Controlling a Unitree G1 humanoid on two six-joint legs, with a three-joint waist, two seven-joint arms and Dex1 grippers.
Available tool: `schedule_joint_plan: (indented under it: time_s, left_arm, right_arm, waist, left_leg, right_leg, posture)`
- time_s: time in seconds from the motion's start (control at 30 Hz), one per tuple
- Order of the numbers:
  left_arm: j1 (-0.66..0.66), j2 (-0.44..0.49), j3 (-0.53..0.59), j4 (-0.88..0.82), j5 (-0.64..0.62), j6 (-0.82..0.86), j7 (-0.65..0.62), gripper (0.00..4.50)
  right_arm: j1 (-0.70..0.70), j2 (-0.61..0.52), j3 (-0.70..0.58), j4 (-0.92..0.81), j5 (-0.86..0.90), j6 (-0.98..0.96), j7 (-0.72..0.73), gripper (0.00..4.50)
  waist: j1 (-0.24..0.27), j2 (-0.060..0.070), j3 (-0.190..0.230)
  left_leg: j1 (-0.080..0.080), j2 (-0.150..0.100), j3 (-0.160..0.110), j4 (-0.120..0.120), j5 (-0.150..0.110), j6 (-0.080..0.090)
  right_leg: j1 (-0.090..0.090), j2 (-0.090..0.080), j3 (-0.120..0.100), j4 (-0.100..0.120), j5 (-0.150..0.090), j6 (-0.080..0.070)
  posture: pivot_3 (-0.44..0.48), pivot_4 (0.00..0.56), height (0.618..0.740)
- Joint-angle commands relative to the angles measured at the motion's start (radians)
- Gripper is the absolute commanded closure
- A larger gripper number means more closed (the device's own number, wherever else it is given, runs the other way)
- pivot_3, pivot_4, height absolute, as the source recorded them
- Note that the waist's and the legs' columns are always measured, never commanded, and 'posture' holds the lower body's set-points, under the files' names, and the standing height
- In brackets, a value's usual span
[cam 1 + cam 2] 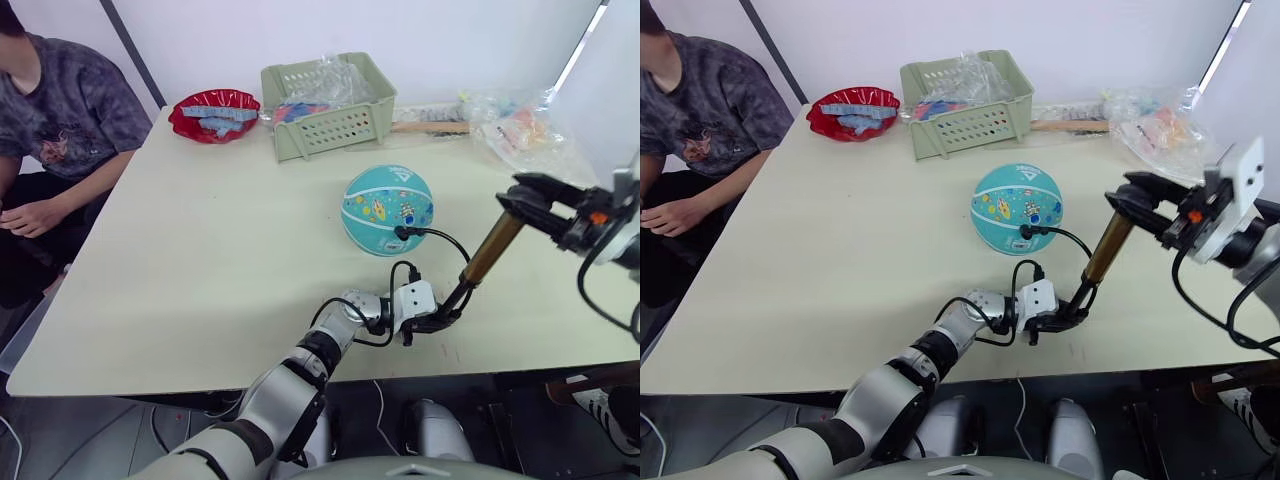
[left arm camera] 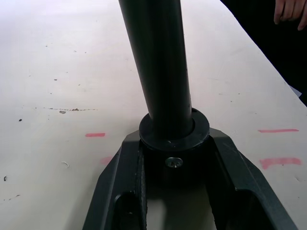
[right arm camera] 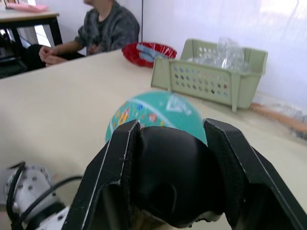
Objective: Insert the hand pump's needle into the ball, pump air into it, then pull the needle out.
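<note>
Ball (image 1: pixel 388 209): one, teal, found resting on the table (image 1: pixel 200 260) near its middle, in front of the green basket (image 1: pixel 330 105)
Hand pump (image 1: pixel 487 253): one, found tilted between the two grippers, base low, handle end high
Left gripper (image 1: pixel 437 321): fingers were pinched on the pump's black base cap, at the table surface
Right gripper (image 1: pixel 527 203): fingers were clamped on the black handle at the top
Needle: the hose fitting (image 1: pixel 402 233) was seen against the ball's near side; the pin itself was too small to be made out
Step judged: pumping
Advice: the base is best kept pinned while the handle is driven along the cylinder's axis, so the hose is not tugged
Other counts: one red bowl (image 1: pixel 213 115), one seated person (image 1: pixel 60 110)
</note>
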Motion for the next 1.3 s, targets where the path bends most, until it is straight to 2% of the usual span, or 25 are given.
schedule_joint_plan:
  time_s: [0.03, 0.13, 0.3, 0.57, 0.8, 1.0, 1.2, 1.3]
  left_arm:
    - [0.039, 0.030, -0.053, 0.074, 0.064, 0.032, -0.011, 3.37]
    - [0.037, 0.030, -0.053, 0.075, 0.064, 0.032, -0.011, 3.37]
    - [0.039, 0.026, -0.055, 0.074, 0.064, 0.034, -0.011, 3.37]
    - [0.041, 0.029, -0.053, 0.073, 0.065, 0.035, -0.006, 3.37]
    - [0.045, 0.029, -0.050, 0.069, 0.066, 0.036, -0.005, 3.37]
    - [0.047, 0.033, -0.050, 0.065, 0.065, 0.036, -0.006, 3.37]
    - [0.048, 0.033, -0.050, 0.065, 0.065, 0.035, -0.007, 3.37]
    - [0.048, 0.033, -0.051, 0.065, 0.065, 0.035, -0.009, 3.37]
  right_arm:
    - [-0.096, -0.038, -0.132, 0.007, 0.036, -0.018, -0.058, 2.90]
    - [-0.104, -0.038, -0.135, -0.005, 0.056, -0.004, -0.068, 2.90]
    - [0.079, -0.049, -0.030, -0.095, -0.075, -0.038, 0.004, 2.90]
    - [0.237, 0.074, 0.116, -0.096, -0.168, -0.139, -0.028, 2.90]
    - [0.336, 0.180, 0.255, -0.051, -0.282, -0.221, -0.050, 2.90]
    - [0.394, 0.241, 0.326, -0.001, -0.359, -0.263, -0.051, 2.90]
    - [0.431, 0.275, 0.355, 0.011, -0.386, -0.272, -0.038, 2.90]
    - [0.386, 0.264, 0.288, -0.036, -0.317, -0.259, -0.029, 2.90]
  waist:
    - [0.000, 0.000, 0.000]
    - [0.000, -0.001, 0.001]
    - [0.001, -0.002, -0.001]
    - [-0.002, -0.018, -0.014]
    - [-0.002, -0.016, -0.017]
    - [-0.002, -0.015, -0.018]
    - [-0.003, -0.015, -0.018]
    - [-0.002, -0.014, -0.018]
  left_leg:
    - [0.000, 0.000, 0.000, 0.000, 0.000, 0.000]
    - [0.000, 0.000, 0.000, 0.000, 0.000, 0.000]
    - [0.000, 0.000, 0.000, 0.000, 0.000, 0.000]
    - [0.004, 0.002, 0.000, 0.000, 0.000, 0.000]
    - [0.005, 0.003, 0.000, -0.001, 0.000, 0.000]
    - [0.006, 0.003, 0.000, -0.002, 0.000, 0.000]
    - [0.006, 0.004, 0.000, -0.002, -0.001, -0.001]
    - [0.006, 0.004, 0.000, -0.002, -0.001, -0.001]
  right_leg:
    - [0.000, 0.000, 0.000, 0.000, 0.000, 0.000]
    - [0.000, 0.000, 0.000, 0.000, 0.000, 0.000]
    - [0.001, 0.000, 0.000, 0.000, 0.001, 0.002]
    - [0.003, 0.001, 0.000, 0.000, -0.001, 0.000]
    - [0.004, 0.002, 0.000, 0.000, -0.002, -0.002]
    - [0.004, 0.002, 0.000, 0.000, -0.002, -0.002]
    - [0.004, 0.002, 0.000, 0.000, -0.002, -0.002]
    - [0.004, 0.002, 0.000, 0.000, -0.002, -0.002]
  posture:
    - [0.000, 0.150, 0.740]
    - [0.000, 0.150, 0.740]
    - [0.000, 0.150, 0.740]
    - [0.000, 0.150, 0.740]
    - [0.000, 0.150, 0.740]
    - [0.000, 0.150, 0.740]
    - [0.000, 0.150, 0.740]
    - [0.000, 0.150, 0.740]
